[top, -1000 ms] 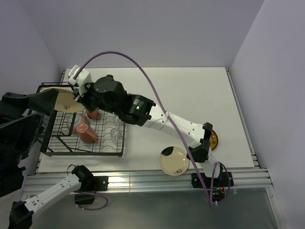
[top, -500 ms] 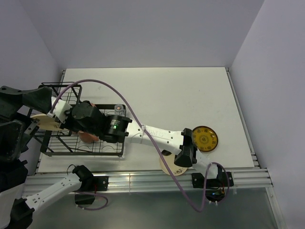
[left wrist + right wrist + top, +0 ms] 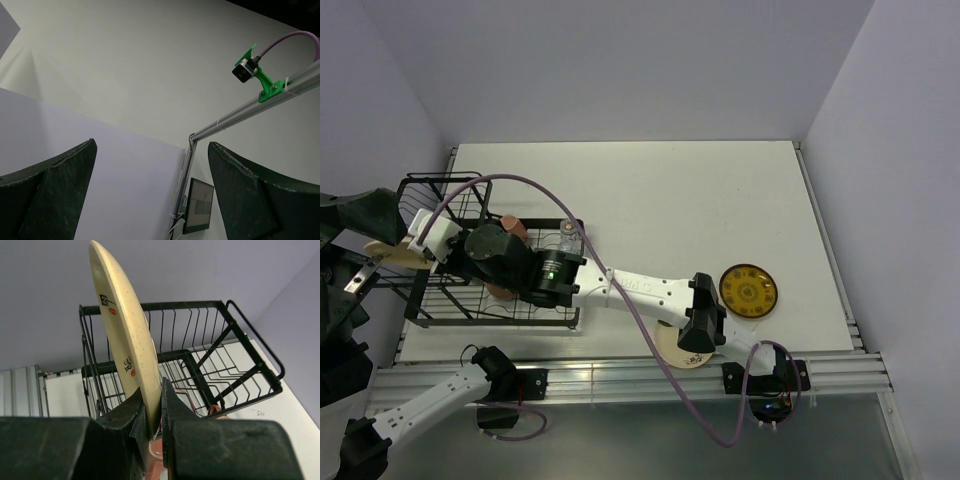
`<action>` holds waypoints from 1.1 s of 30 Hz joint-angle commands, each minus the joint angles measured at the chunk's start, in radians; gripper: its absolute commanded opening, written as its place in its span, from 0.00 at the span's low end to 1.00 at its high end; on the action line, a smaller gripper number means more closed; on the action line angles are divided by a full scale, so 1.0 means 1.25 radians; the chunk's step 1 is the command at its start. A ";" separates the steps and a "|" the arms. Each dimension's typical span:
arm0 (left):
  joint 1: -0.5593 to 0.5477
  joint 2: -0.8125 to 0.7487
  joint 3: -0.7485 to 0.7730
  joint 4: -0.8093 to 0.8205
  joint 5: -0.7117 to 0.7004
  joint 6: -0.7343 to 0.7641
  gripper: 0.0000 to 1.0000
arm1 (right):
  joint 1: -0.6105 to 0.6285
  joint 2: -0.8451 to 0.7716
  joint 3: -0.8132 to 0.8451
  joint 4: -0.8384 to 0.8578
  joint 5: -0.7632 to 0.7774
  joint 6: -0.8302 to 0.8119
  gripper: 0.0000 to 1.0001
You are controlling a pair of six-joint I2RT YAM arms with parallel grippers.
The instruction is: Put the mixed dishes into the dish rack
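The right gripper (image 3: 154, 407) is clamped on the lower rim of a cream plate (image 3: 122, 330), holding it upright on edge at the left side of the dish rack (image 3: 200, 362). The left gripper (image 3: 150, 150) gapes wide and empty (it points at the ceiling). To seat the plate well, it likely needs to be kept vertical, lined up between two wires and lowered gently before release, clear of the pink mug (image 3: 512, 223). A yellow plate (image 3: 748, 290) waits on the table (image 3: 700, 200).

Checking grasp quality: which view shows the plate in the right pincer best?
Right wrist: the plate stands upright, its rim clamped in the right pincer. Top external shows only a cream sliver at the rack's edge. Left wrist shows none.
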 commanded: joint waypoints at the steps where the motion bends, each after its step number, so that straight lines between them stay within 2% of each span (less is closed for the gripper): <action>1: 0.004 -0.005 0.002 0.019 -0.007 -0.013 0.99 | 0.006 0.009 0.034 0.062 0.011 -0.003 0.00; 33: 0.004 -0.027 -0.025 -0.023 -0.041 -0.027 0.99 | 0.006 0.065 0.016 0.086 -0.019 0.065 0.00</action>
